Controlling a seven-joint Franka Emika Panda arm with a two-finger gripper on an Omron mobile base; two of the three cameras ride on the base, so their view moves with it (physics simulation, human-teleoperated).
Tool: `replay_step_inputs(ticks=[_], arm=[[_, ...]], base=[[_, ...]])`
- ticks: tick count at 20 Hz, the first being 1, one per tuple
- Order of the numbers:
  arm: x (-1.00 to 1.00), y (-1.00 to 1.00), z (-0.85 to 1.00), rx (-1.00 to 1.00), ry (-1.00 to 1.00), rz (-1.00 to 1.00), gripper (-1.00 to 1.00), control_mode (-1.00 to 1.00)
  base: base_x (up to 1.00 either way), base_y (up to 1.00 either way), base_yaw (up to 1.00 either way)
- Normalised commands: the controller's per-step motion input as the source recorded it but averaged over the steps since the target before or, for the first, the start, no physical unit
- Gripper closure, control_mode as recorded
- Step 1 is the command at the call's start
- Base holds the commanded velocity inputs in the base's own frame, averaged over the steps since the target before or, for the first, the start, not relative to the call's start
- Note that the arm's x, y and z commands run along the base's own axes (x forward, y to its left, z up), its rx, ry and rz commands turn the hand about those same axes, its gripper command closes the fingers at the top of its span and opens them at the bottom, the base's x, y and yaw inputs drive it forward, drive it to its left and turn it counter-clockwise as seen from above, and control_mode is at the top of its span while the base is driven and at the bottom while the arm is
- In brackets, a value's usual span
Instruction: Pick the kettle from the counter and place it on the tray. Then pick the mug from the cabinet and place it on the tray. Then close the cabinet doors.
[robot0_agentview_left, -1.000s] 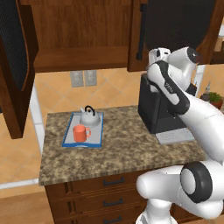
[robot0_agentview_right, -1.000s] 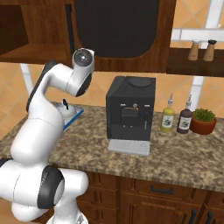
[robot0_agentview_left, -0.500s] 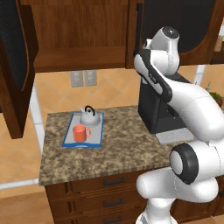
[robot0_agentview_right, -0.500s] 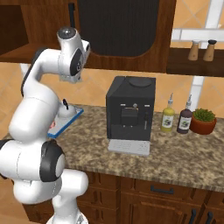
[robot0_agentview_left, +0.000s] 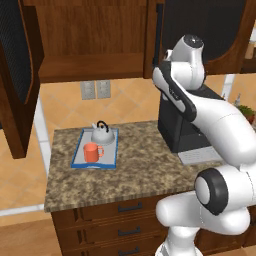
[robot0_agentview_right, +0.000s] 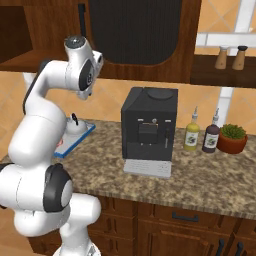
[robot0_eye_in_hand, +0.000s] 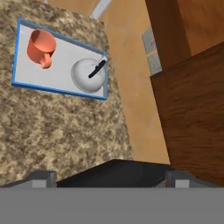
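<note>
now arm raised higher, kettle (robot0_agentview_left: 101, 134) and mug (robot0_agentview_left: 91, 152) on tray (robot0_agentview_left: 78, 159), hand state unclear

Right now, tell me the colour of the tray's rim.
Blue, framing a grey surface; the tray rim shows best in the hand view.

- Left base view: behind the arm on its left, facing forward and down; tray (robot0_agentview_left: 80, 159) at mid distance on the counter (robot0_agentview_left: 130, 175).
- Right base view: behind on its right; coffee machine (robot0_agentview_right: 149, 131) central, tray at far left.
- Hand view: high above, looking down on the tray, counter, wall.
</note>
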Motion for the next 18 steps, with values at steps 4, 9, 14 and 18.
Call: replay_step_inputs(ticks=[4,9,14,18], arm=[[0.01,0.00,-1.00,0.00,0.01,0.00,-1.00,-1.00],[-0.10,0.01,-0.84,-0.01,-0.01,0.00,-1.00,-1.00],[-0.66,0.37,0.08,-0.05,-0.05,0.00,-1.00,-1.00],[-0.55,0.66,0.10,-0.16,0.00,-0.03,-1.00,-1.00]], base=[[0.00,0.00,0.00],[0.00,0.00,0.00],[0.00,0.00,0.00],[0.00,0.00,0.00]])
